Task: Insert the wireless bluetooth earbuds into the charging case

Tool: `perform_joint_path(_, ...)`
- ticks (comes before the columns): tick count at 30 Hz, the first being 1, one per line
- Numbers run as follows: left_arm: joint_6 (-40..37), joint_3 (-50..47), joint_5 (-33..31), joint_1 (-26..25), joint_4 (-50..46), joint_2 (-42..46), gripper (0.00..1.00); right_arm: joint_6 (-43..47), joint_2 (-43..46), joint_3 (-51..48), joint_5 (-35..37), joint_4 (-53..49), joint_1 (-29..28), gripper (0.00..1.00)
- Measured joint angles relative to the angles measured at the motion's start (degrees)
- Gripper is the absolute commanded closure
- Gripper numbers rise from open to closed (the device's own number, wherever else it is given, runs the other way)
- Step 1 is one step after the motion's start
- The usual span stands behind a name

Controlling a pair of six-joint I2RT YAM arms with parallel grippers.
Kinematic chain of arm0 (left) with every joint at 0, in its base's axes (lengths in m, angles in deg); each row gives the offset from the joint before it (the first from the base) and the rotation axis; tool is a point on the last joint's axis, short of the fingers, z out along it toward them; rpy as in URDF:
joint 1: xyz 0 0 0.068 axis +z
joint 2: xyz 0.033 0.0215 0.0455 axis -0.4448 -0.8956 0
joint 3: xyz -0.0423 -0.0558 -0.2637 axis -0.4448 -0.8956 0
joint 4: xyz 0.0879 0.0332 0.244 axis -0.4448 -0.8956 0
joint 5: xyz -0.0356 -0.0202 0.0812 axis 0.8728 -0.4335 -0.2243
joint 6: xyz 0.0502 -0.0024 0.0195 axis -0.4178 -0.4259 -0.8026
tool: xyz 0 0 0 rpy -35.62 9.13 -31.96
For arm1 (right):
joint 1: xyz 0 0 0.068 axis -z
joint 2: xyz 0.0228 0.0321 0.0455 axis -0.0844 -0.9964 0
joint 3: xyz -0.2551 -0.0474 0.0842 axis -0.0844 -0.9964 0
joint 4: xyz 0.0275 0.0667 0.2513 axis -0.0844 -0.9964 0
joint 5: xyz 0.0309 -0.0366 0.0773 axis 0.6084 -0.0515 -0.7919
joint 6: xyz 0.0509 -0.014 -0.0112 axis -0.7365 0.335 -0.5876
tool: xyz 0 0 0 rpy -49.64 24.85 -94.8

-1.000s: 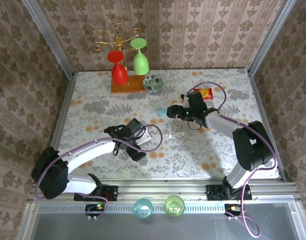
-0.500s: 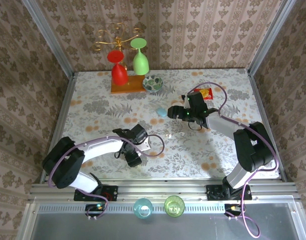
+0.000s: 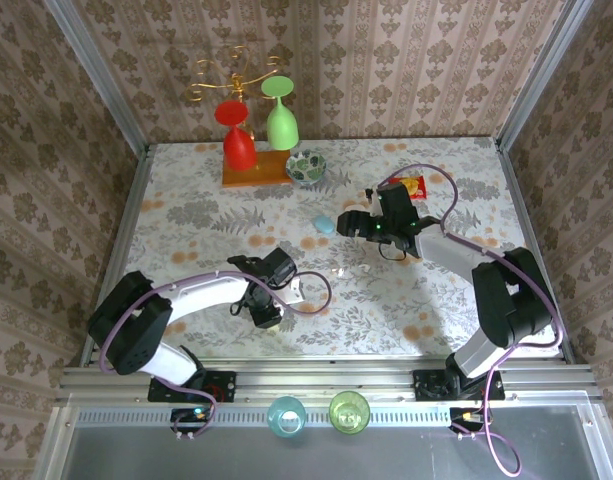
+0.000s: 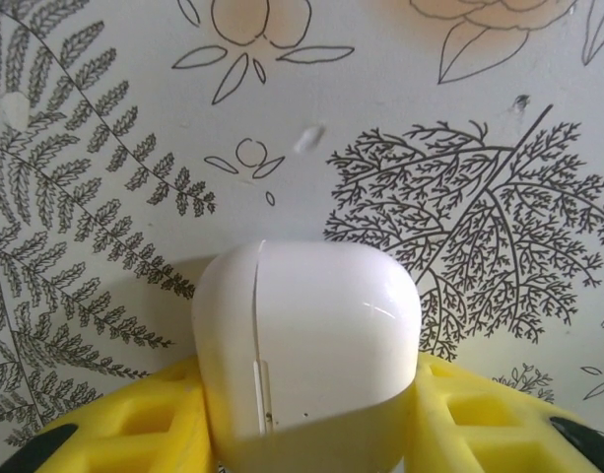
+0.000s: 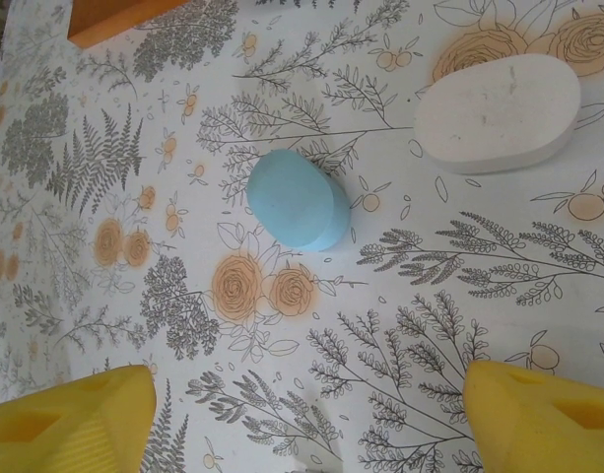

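Left wrist view has our left pincer (image 4: 311,404) closed on the sides of a white case (image 4: 306,335), yellow fingers (image 4: 124,424) touching both flanks. We judge the step in hand to be securing the case. Its lid is shut along the seam with nothing showing inside, so the next move calls for opening it before any earbud goes in. One tiny whitish mark shows on the table (image 4: 499,79) ahead of that pincer, apart from the case. Our right pincer (image 5: 303,409) hangs wide open and holds nothing, with a blue rounded block and a flat white oval bar ahead of it.
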State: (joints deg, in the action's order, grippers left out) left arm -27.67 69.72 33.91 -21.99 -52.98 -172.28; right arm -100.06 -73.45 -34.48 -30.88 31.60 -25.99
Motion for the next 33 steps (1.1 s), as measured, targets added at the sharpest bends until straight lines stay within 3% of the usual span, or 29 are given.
perform_joint_path(6, 0.02, 0.07, -0.85, 0.02, 0.20, 1.44, 0.64, -1.33, 2.49, -1.20, -2.69, -0.15, 0.46, 0.18)
perform_joint_path(16, -0.11, 3.58, 3.82, 1.03, 7.21, 9.46, 0.64, -8.98, 9.73, -8.46, -21.68, 1.01, 2.23, 0.20)
perform_joint_path(27, -2.05, 6.05, 8.81, 1.27, 15.34, 10.60, 0.64, -17.49, 10.10, -10.93, -31.19, 8.33, -3.98, 0.24)
perform_joint_path(33, -2.40, 6.05, 9.90, 1.25, 17.14, 10.60, 0.64, -20.31, 6.25, -10.23, -33.29, 11.41, -7.34, 0.37)
